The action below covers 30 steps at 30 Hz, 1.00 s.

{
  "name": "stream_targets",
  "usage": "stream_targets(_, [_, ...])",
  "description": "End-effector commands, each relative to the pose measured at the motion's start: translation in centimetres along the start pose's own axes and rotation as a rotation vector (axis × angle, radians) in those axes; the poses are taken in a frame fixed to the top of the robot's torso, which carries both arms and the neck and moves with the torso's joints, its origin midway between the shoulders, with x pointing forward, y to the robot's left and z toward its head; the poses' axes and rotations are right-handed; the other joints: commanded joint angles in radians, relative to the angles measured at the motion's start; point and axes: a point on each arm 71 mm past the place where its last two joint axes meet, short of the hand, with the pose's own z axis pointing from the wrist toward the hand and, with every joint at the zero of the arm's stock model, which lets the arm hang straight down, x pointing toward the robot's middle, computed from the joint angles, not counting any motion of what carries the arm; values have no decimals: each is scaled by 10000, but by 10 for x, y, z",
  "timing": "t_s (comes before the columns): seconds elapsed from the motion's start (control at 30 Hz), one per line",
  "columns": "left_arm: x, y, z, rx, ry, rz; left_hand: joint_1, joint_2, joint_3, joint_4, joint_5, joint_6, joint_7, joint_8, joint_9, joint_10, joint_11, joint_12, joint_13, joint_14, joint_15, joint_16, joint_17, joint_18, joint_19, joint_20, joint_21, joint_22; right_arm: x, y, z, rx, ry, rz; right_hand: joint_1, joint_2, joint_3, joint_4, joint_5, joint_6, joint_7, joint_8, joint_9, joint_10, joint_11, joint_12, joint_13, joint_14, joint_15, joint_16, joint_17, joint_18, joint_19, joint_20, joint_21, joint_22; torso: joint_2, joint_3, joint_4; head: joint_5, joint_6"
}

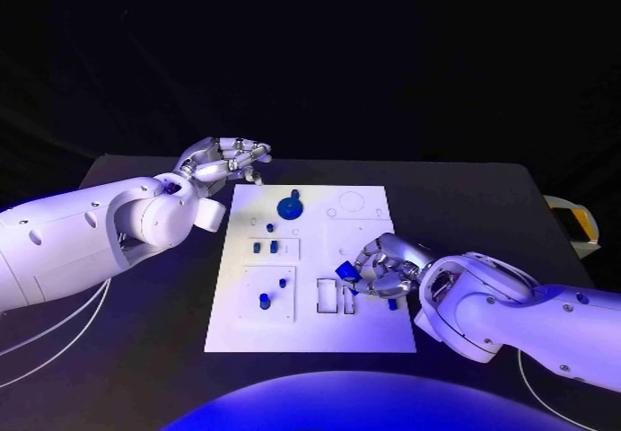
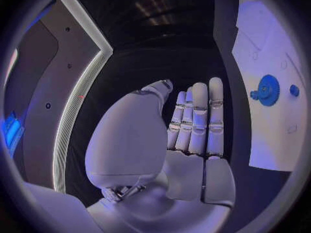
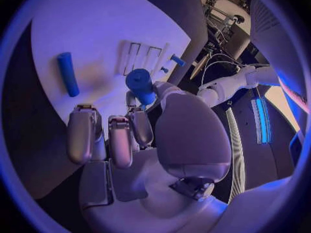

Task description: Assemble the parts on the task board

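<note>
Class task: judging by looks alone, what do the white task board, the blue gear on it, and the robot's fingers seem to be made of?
White flat task board: probably matte plastic, with even, dull surface and clean cut-out slots. Blue toothed gear: likely moulded or printed plastic, uniform colour, no glint. Silver fingers of the right hand: metal or metallic-coated, given their sheen.

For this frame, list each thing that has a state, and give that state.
White rectangular task board: flat on the black table.
Blue round gear part: lying on the board's far half, untouched.
Blue cylinder part: held in the right hand's fingers above the board.
Right hand: holds that cylinder.
Left hand: empty, off the board's far left corner.
</note>
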Motion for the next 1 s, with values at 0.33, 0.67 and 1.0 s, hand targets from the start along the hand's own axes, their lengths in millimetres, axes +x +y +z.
stream_targets(0.33, [4,-1,1,59,249,-83,-10,42,-25,-4,10,-51,10,-44,0,-66,-7,-51,14,-17,55,-25,13,133,40,45,-47,-8,26,8,11,98,1513,-45,-1081,-15,418,-375,-341,656,-435,335,264,98,-79,-136,289,802,-148,52,1319,-87,67,-79,-13,1397,3,-3,-3,68,-37])
stream_targets(0.67, [4,-1,0,56,248,-83,-10,42,-25,-4,10,-51,10,-44,0,-66,-7,-51,14,-17,55,-25,13,133,40,45,-47,-8,30,9,15,166,1609,-185,-1895,-30,23,-360,-78,811,-515,517,374,127,-142,-194,292,806,-203,50,1340,-87,78,-129,-40,1418,0,-1,-12,108,-37])
stream_targets(1.0, [3,-1,0,46,227,-76,-10,42,-25,-4,10,-51,10,-44,0,-66,-7,-51,14,-17,55,-25,13,133,40,45,-47,-8,31,11,20,132,1373,-400,-2779,198,-803,-341,-1479,805,-592,732,516,155,-207,-245,321,808,-262,43,1352,-84,85,-187,-96,1441,13,-4,1,126,-37])
